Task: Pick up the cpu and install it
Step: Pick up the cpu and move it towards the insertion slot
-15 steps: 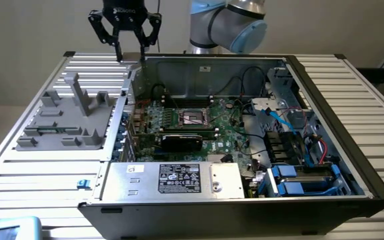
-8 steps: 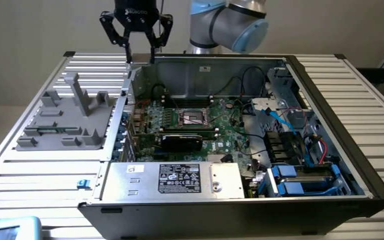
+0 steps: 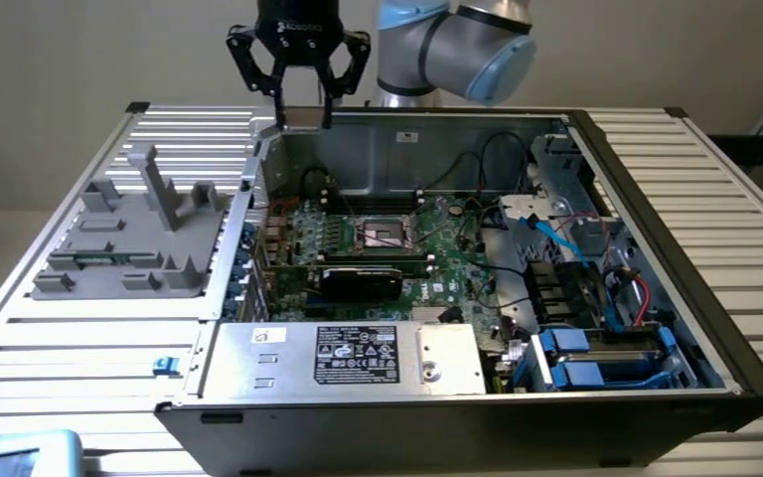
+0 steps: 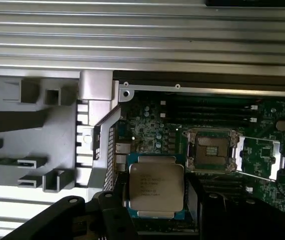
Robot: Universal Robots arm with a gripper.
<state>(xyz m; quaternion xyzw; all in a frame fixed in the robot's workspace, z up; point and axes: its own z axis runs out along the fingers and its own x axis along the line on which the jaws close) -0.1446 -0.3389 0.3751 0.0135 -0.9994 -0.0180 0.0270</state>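
The cpu [image 4: 156, 187], a flat square chip with a dull silver top and a thin green edge, sits level between my gripper's black fingers [image 4: 116, 212]. My gripper [image 3: 305, 119] hangs above the back left corner of the open computer case [image 3: 699, 248], shut on the cpu [image 3: 305, 116]. The motherboard's socket [image 3: 384, 236] lies below, further into the case, with nothing in it. In the wrist view the socket [image 4: 211, 150] shows beside the held chip, its metal load plate [image 4: 260, 157] folded open.
A grey moulded fixture tray [image 3: 130, 238] sits outside the case on the exterior view's left. A black graphics card [image 3: 362, 281] lies just in front of the socket. The silver power supply [image 3: 342, 358] fills the case's front, with cables and blue drive caddies [image 3: 594, 363] to its right.
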